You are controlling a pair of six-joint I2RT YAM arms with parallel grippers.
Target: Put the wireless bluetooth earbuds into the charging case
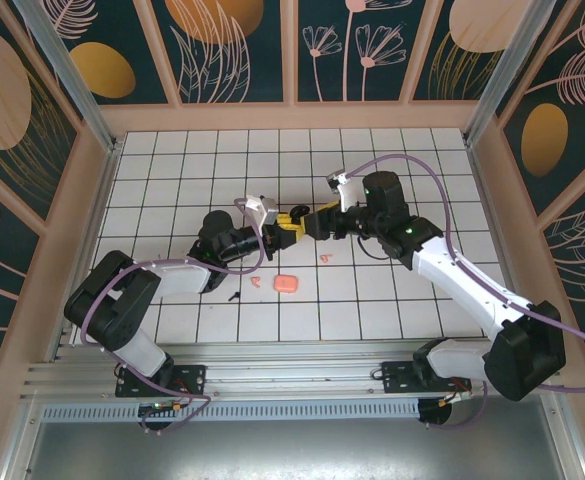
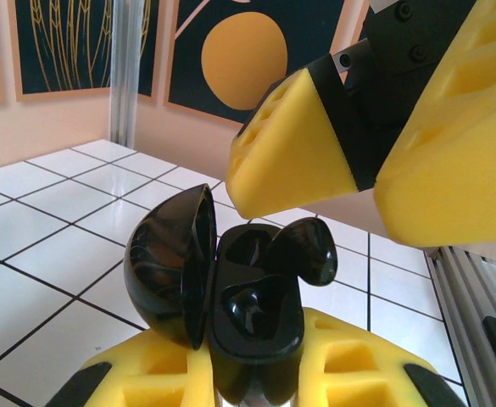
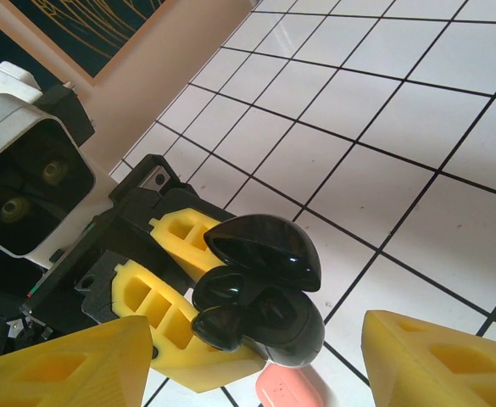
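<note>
The left gripper [image 2: 252,377] clamps the open case [image 2: 248,314] steady, so the right gripper [image 3: 256,360], jaws wide, can work its half-seated earbud [image 2: 303,250] from the right.

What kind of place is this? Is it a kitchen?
Not a kitchen. It is probably a robot test booth: a white gridded table, a metal frame around it, and painted panel walls.

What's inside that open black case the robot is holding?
A black earbud pokes up from one socket of the open black charging case. The other socket is too dark and glossy to tell whether it holds anything.
</note>
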